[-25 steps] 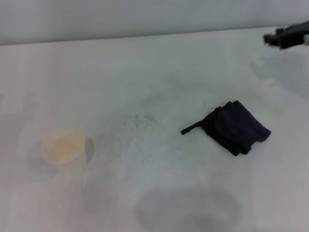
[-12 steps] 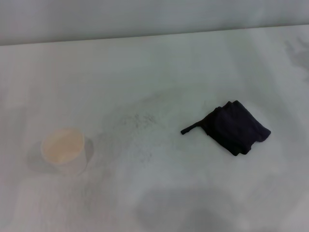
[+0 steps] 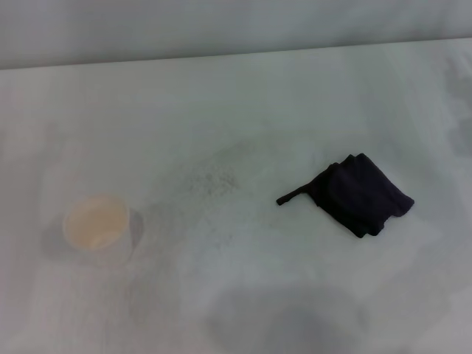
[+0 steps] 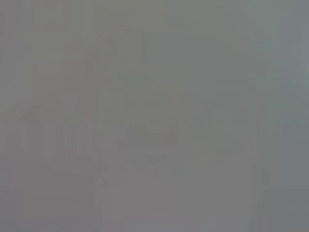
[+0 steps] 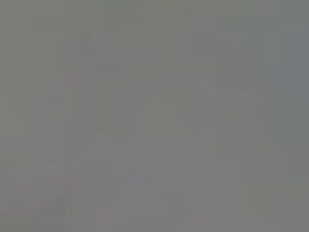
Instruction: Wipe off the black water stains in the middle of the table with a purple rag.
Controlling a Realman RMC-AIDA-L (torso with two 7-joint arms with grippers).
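Note:
The purple rag point(image 3: 361, 193) lies folded on the white table point(image 3: 243, 96), right of the middle, with its thin cord-like tail pointing left. No glossy black water stain shows; only faint grey speckled marks point(image 3: 214, 181) lie near the middle of the table. Neither gripper is in view in the head view. Both wrist views show only plain grey.
A pale cup point(image 3: 98, 228) stands on the table at the left. The table's far edge meets a grey wall at the back.
The right gripper, seen at the far right edge a second ago, has moved out of view. The rag and cup have not moved.

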